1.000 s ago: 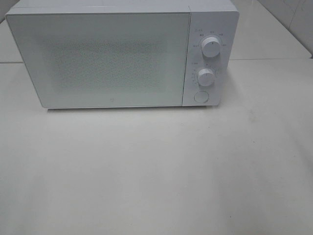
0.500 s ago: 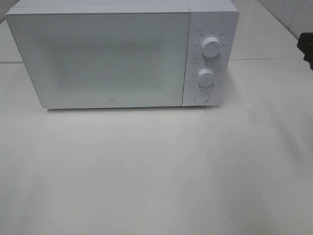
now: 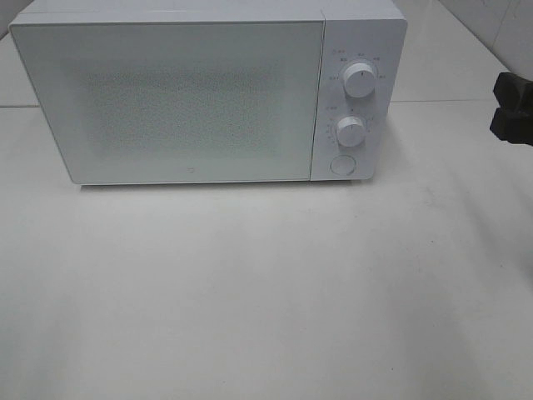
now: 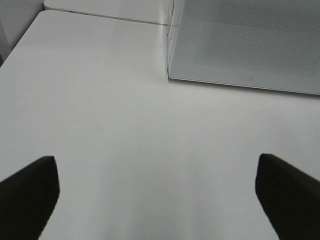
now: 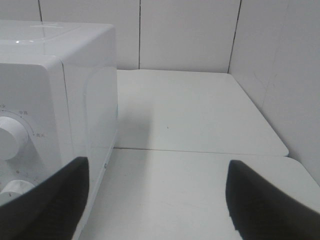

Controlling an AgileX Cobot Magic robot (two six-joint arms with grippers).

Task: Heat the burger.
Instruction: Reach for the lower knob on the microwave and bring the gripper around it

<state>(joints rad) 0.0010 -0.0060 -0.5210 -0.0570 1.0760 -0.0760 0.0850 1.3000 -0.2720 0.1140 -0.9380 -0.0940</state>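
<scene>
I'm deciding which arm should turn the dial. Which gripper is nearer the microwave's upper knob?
Right. The right gripper hangs off the right side of the microwave, beside the panel with the upper knob. The left gripper faces the lower left corner of the door, far from that panel.

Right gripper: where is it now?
The right gripper is at the right edge of the exterior high view, to the right of the microwave, level with its knobs and not touching it.

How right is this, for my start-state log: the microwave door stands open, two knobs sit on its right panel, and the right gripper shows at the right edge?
The microwave door is shut, not open; the exterior high view shows that. The upper knob, the lower knob and the right gripper are as you say.
</scene>
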